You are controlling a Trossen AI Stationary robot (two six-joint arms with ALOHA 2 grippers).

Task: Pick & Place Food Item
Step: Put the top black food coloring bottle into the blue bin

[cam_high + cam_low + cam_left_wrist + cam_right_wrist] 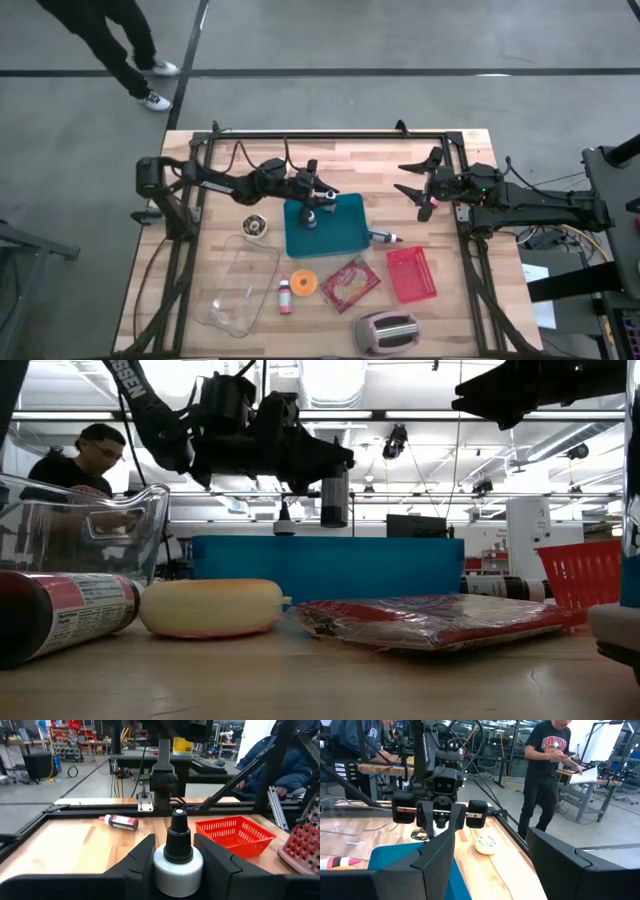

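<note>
Near the middle of the desk point(450, 290) sits a teal tray point(345, 235), and the left gripper point(312, 210) hangs over its left part with its jaws closed around a bottle point(177, 862) that has a white body and a black nozzle cap; in the low view the bottle is clear of the tray, above its rim. Another bottle with a black nozzle stands inside the tray. To the tray's left lies a small round donut with dark icing stripes, and below that, toward the desk's front left corner, stands a clear glass container point(240, 285) holding only a few small bits that are too small to tell. Between the glass container and the front edge's middle lie a small pink bottle point(285, 295) on its side and a round yellow-orange item point(304, 283), with a flat red food packet point(350, 283) just beside them. A red mesh basket point(412, 273) lies to the right of the packet and looks empty. Between the tray and the basket lies a small dark-labelled bottle point(383, 237) on its side. At the front edge sits a toaster-like object point(388, 332). The right gripper point(422, 183) hovers near the desk's right edge, well apart from the tray, its jaws spread wide and holding nothing.
</note>
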